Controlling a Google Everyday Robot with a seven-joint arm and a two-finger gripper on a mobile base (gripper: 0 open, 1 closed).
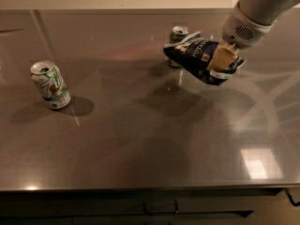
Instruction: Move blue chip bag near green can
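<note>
In the camera view, the gripper (224, 61), toward two o'clock over the counter (140, 153), is clamped on the right end of the blue chip bag (193, 54), which hangs above its own shadow. The green can (178, 33) peeks out at the bag's eleven o'clock, seemingly just behind it. The carry looks nearly done; lowering and letting go remain. A white can (50, 84) stands well apart at nine o'clock.

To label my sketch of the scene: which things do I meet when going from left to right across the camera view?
white can → green can → hand, at the right, shut on the blue chip bag. The bag overlaps the green can, so I give it no place of its own.
</note>
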